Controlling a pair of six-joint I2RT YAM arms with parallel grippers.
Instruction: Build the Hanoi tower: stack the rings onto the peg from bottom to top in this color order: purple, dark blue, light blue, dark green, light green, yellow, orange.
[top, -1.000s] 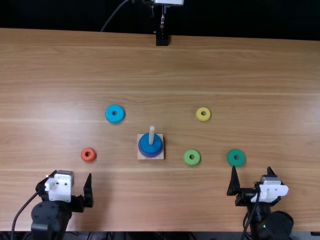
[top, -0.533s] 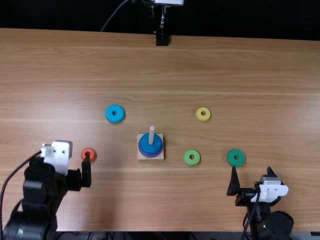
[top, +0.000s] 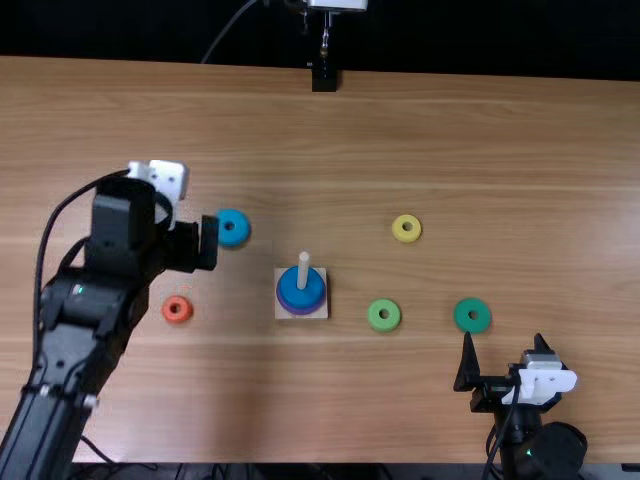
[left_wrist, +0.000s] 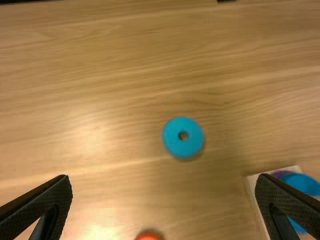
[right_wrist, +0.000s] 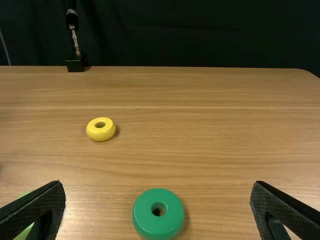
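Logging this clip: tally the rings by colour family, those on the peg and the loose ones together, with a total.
Purple: 1 (purple ring)
Blue: 2 (dark blue ring, light blue ring)
Green: 2 (dark green ring, light green ring)
Yellow: 1 (yellow ring)
Orange: 1 (orange ring)
Total: 7 rings

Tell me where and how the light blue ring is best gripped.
Probably by opposite sides of its outer rim, with the open left gripper coming straight down from above: the light blue ring lies flat, its round edge apart from the other rings, and its hole looks too small for fingers.
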